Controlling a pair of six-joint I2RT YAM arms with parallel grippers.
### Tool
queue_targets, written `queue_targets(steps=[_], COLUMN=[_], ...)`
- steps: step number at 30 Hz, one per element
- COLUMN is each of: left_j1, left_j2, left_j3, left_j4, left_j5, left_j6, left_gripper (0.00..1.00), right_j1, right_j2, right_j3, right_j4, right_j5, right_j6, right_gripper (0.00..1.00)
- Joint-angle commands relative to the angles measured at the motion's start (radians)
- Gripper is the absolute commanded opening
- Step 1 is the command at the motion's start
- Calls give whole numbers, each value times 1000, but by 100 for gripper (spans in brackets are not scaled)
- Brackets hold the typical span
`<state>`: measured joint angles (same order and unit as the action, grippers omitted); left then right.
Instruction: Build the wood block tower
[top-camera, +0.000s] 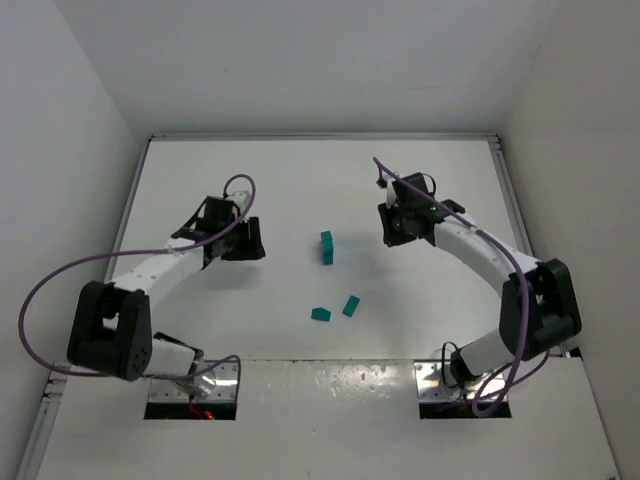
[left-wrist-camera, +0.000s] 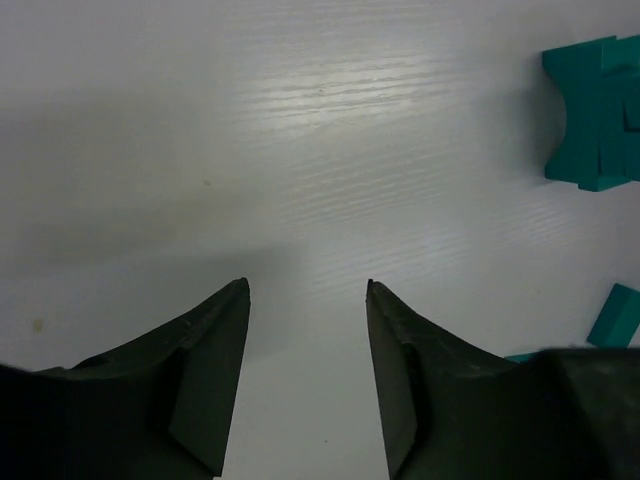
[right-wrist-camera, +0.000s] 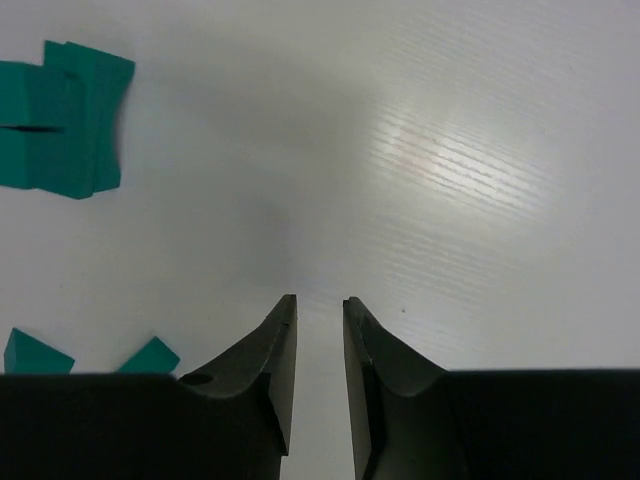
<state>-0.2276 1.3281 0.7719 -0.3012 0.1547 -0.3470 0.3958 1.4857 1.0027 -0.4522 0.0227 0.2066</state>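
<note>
The tower (top-camera: 326, 247) is a short stack of teal-green wood blocks standing mid-table. It shows at the right edge of the left wrist view (left-wrist-camera: 598, 110) and at the upper left of the right wrist view (right-wrist-camera: 65, 118). Two loose wood blocks (top-camera: 320, 314) (top-camera: 351, 306) lie nearer the arms. My left gripper (top-camera: 245, 240) hovers left of the tower. It is open (left-wrist-camera: 307, 287), with bare table between its fingers. My right gripper (top-camera: 395, 225) sits right of the tower. Its jaws (right-wrist-camera: 320, 300) stand a narrow gap apart and hold nothing.
White walls enclose the white table (top-camera: 300, 190) on the left, back and right. Purple cables loop from both arms. The loose blocks also appear low in the right wrist view (right-wrist-camera: 35, 352) (right-wrist-camera: 150, 355), and one shows at the right of the left wrist view (left-wrist-camera: 615, 316).
</note>
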Motion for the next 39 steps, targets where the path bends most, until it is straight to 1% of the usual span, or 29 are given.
queue_targets(steps=[1, 2, 4, 6, 8, 12, 18, 21, 22, 24, 25, 27, 30, 36, 39], left_j1=[-62, -73, -91, -105, -130, -154, -174, -187, -196, -196, -205, -214, -225, -243, -243], left_j2=[66, 101, 137, 198, 229, 301, 431, 471, 496, 505, 520, 531, 551, 569, 589], left_j3=[75, 85, 116, 138, 152, 213, 296, 343, 354, 377, 377, 398, 409, 431, 441], left_j4=[19, 19, 19, 28, 42, 42, 42, 42, 42, 42, 51, 51, 51, 71, 71], left_j5=[-17, -17, -26, -14, -14, -24, 6, 6, 15, 25, 25, 13, -3, -3, -3], left_j6=[-50, -72, -99, -132, -141, -176, -195, -213, -222, -231, -231, -231, -241, -250, -250], left_gripper=[54, 42, 33, 29, 29, 37, 39, 42, 44, 48, 53, 56, 59, 69, 70], right_j1=[-31, -38, -55, -64, -74, -89, -112, -118, -118, -121, -118, -121, -120, -123, -123], right_j2=[50, 53, 56, 64, 77, 84, 87, 102, 105, 113, 117, 123, 136, 146, 142], right_j3=[92, 94, 85, 91, 103, 105, 112, 131, 135, 146, 149, 157, 168, 178, 171], right_j4=[-60, -56, -40, -43, -62, -62, -65, -80, -88, -95, -97, -95, -98, -99, -94], right_j5=[31, 31, 17, 10, 0, -9, -13, -20, -21, -20, -20, -18, -18, -20, -18], right_j6=[79, 98, 111, 114, 117, 122, 120, 120, 120, 120, 125, 125, 123, 120, 120], right_gripper=[25, 25, 25, 25, 25, 26, 26, 26, 26, 27, 27, 29, 29, 29, 29])
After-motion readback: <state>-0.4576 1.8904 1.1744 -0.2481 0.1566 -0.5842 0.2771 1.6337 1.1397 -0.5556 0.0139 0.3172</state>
